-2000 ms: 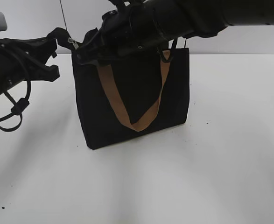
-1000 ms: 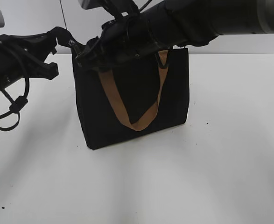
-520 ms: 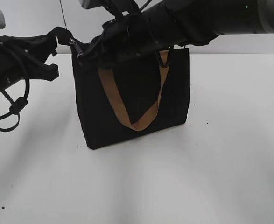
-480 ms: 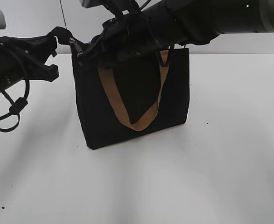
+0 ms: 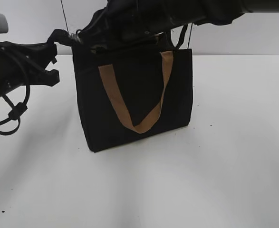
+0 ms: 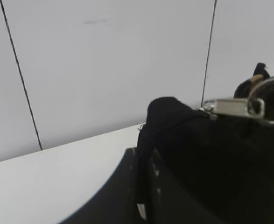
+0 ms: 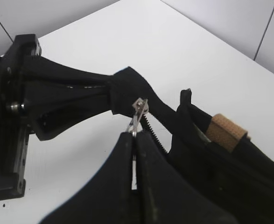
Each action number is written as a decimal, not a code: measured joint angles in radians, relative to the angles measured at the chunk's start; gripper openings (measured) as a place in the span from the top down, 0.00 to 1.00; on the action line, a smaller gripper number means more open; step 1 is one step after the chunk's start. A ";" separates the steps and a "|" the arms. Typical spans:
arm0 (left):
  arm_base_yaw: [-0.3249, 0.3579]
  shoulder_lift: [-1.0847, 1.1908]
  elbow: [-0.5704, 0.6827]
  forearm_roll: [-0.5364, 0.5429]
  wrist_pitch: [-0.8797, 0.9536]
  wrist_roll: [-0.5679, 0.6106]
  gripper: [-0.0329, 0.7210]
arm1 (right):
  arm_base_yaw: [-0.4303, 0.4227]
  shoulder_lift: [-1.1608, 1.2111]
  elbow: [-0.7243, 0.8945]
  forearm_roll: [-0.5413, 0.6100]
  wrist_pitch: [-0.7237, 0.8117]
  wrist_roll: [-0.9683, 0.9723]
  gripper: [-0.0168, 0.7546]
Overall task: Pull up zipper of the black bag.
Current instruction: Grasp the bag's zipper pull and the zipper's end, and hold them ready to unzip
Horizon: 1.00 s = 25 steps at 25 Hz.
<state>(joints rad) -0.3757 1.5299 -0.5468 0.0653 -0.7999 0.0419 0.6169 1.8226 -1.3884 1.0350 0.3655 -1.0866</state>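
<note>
The black bag (image 5: 134, 99) stands upright on the white table, a tan strap (image 5: 129, 102) looping down its front. My left gripper (image 5: 56, 40) is shut on the black fabric tab (image 7: 127, 91) at the bag's top left corner; the tab also shows in the left wrist view (image 6: 167, 112). My right gripper (image 7: 135, 135) is shut on the silver pull (image 7: 139, 109) of the zipper (image 7: 154, 133), right at that tab. In the exterior view the right gripper (image 5: 80, 35) sits above the bag's left top corner. The slider (image 6: 230, 106) shows in the left wrist view.
The white table (image 5: 215, 166) spreads round the bag, with a grey panelled wall (image 6: 104, 60) behind. The right arm (image 5: 187, 12) stretches over the bag's top from the right. A second tan strap (image 7: 225, 130) lies at the bag's opening.
My right gripper and arm have risen above the bag's rim, staying at the left corner, so the front strap's upper ends now show. The left gripper has kept its hold.
</note>
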 joint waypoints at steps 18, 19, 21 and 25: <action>-0.001 -0.054 0.000 0.033 0.027 0.013 0.94 | -0.212 -0.009 0.000 -0.050 0.102 0.071 1.00; -0.001 -0.068 0.000 0.034 0.040 0.018 0.94 | -0.221 -0.009 0.000 -0.051 0.114 0.073 1.00; -0.001 -0.091 0.000 0.033 0.080 0.046 0.94 | -0.239 -0.009 0.000 -0.071 0.126 0.083 1.00; 0.019 -0.105 0.000 0.013 0.120 0.085 0.94 | -0.286 -0.009 0.000 -0.130 0.109 0.122 1.00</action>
<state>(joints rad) -0.3564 1.4248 -0.5468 0.0779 -0.6801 0.1274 0.3305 1.8136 -1.3884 0.9049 0.4746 -0.9649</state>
